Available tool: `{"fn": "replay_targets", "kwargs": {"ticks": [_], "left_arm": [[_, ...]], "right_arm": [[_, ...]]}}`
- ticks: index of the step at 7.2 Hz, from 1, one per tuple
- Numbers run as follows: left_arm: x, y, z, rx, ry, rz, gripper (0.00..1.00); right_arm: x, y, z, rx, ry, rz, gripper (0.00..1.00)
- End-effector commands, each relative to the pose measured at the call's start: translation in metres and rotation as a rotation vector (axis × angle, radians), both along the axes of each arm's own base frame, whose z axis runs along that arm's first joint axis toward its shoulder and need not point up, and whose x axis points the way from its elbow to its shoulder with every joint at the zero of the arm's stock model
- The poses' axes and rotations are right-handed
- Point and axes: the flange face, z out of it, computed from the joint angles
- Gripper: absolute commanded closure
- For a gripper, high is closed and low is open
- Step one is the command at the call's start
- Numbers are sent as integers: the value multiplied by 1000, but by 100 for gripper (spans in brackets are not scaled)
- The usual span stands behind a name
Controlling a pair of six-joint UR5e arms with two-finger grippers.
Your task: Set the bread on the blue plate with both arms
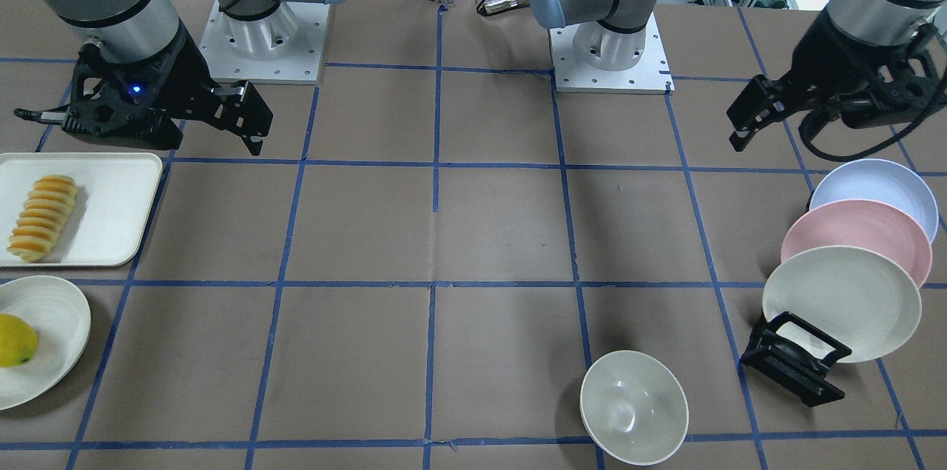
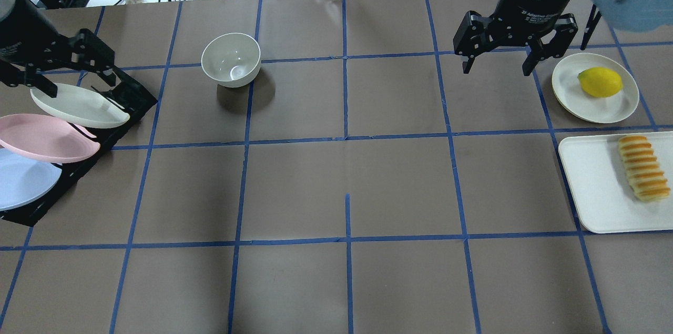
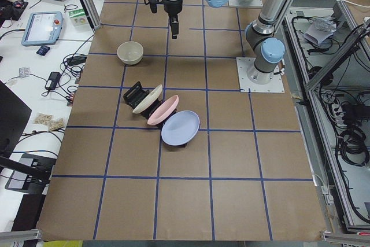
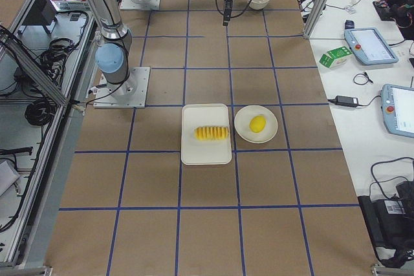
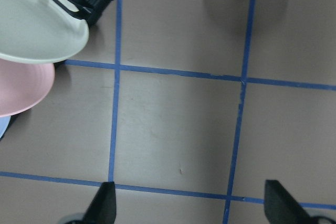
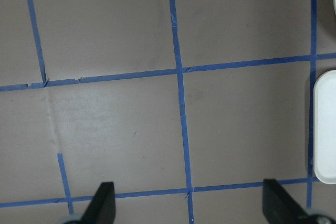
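The bread (image 2: 642,167), a ridged orange-brown loaf, lies on a white tray (image 2: 594,181) at the table's right end; it also shows in the front view (image 1: 43,217). The blue plate (image 2: 23,179) leans in a black rack (image 2: 126,97) at the left end, behind a pink and a cream plate, and shows in the front view too (image 1: 877,192). My left gripper (image 2: 71,68) hangs open and empty above the rack's far end. My right gripper (image 2: 496,63) hangs open and empty above the table, left of the lemon plate. Both wrist views (image 5: 191,205) (image 6: 190,203) show spread fingertips.
A yellow lemon (image 2: 600,82) sits on a cream plate (image 2: 570,94) beyond the tray. A cream bowl (image 2: 231,59) stands at the far left-centre. The pink plate (image 2: 44,137) and cream plate (image 2: 79,108) stand in the rack. Blue tape grids the brown table.
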Motion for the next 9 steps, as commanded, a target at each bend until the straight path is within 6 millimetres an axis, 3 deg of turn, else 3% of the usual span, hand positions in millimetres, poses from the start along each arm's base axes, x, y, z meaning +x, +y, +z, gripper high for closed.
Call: {"fn": "replay_targets", "kwargs": {"ticks": [1,5,7,8,9], "left_arm": [[66,3,3,-43,-24,34,0],[213,31,-10,-58,-80,8,0],[271,52,-26,-42,-66,-7,0],[296,59,-37,-78,-27,-73,0],[323,59,-51,-113,-30,-101,0]], "right_arm": [[0,0,0,0,0,-1,0],[-2,-1,1,-9,4,12,0],[-12,-3,4,-10,8,-8,0],[-20,-4,5,-12,15,-20,0],[-44,-8,1,-3,16,-31,0]]}}
